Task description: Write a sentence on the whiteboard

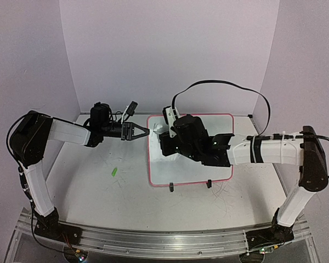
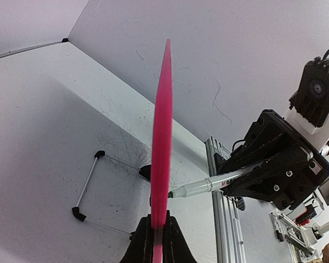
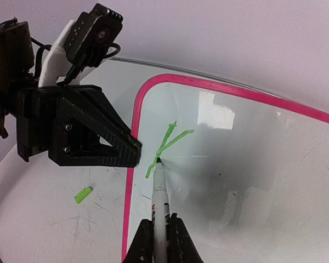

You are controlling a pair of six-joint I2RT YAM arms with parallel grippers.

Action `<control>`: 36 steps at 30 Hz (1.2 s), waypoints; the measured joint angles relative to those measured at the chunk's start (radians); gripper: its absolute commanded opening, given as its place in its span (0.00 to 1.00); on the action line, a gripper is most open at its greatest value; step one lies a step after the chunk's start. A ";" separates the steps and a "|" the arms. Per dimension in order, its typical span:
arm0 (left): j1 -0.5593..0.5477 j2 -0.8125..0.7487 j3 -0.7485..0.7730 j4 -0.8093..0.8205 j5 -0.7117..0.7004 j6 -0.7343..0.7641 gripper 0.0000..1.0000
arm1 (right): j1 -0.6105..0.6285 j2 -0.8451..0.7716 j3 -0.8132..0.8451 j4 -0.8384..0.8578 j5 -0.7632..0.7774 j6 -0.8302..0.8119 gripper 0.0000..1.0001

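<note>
The whiteboard, white with a pink frame, stands on two black feet at mid-table. My left gripper is shut on its left edge; in the left wrist view the board shows edge-on between the jaws. My right gripper is shut on a white marker, gripper point. The marker's tip touches the board near its upper left corner. Of the sentence, only a few bright-green strokes like a "K" show on the board. The marker also shows in the left wrist view.
A green marker cap lies on the table left of the board, also in the right wrist view. A thin rod with black ends lies beside the board's edge. White walls enclose the table on three sides.
</note>
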 measured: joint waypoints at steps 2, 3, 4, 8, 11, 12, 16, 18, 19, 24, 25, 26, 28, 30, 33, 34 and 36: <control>0.000 0.000 0.000 -0.001 -0.001 0.000 0.00 | 0.002 -0.001 -0.008 0.004 0.002 0.003 0.00; 0.000 0.000 0.000 -0.001 -0.001 0.000 0.00 | 0.003 -0.003 -0.012 0.005 0.003 0.006 0.00; 0.000 0.000 0.000 -0.001 -0.001 0.000 0.00 | 0.004 -0.004 -0.015 0.005 0.005 0.007 0.00; 0.000 0.000 0.000 -0.001 -0.001 0.000 0.00 | 0.005 -0.013 -0.031 0.008 0.011 0.014 0.00; 0.000 0.000 0.000 -0.001 -0.001 0.000 0.00 | 0.005 -0.024 -0.048 0.010 0.017 0.018 0.00; 0.000 0.000 0.000 -0.001 -0.001 0.000 0.00 | 0.005 -0.028 -0.053 0.010 0.019 0.019 0.00; 0.000 0.000 0.000 -0.001 0.000 0.000 0.00 | 0.005 -0.039 -0.066 0.008 0.025 0.022 0.00; 0.000 0.000 0.000 -0.001 0.000 0.000 0.00 | 0.005 -0.040 -0.069 0.008 0.026 0.024 0.00; 0.000 0.000 0.000 -0.001 0.000 0.000 0.00 | 0.005 -0.040 -0.070 0.008 0.026 0.026 0.00; 0.000 0.000 0.000 -0.001 0.000 0.000 0.00 | 0.005 -0.040 -0.070 0.008 0.027 0.029 0.00; 0.000 0.000 0.000 -0.001 0.000 0.000 0.00 | 0.005 -0.040 -0.070 0.008 0.027 0.029 0.00; 0.000 0.000 0.000 -0.001 0.000 0.000 0.00 | 0.005 -0.040 -0.070 0.008 0.027 0.030 0.00; 0.000 0.000 0.000 -0.001 0.000 0.000 0.00 | 0.005 -0.040 -0.070 0.008 0.027 0.032 0.00; 0.000 0.000 0.000 -0.001 0.000 0.000 0.00 | 0.005 -0.040 -0.070 0.008 0.027 0.033 0.00; 0.000 0.000 0.000 -0.001 0.000 0.000 0.00 | 0.005 -0.041 -0.070 0.008 0.021 0.029 0.00; 0.000 0.000 0.000 -0.001 0.000 0.000 0.00 | 0.005 -0.042 -0.070 0.009 0.017 0.026 0.00; 0.000 0.000 0.000 0.001 0.003 0.000 0.00 | 0.005 -0.048 -0.070 0.007 0.006 0.021 0.00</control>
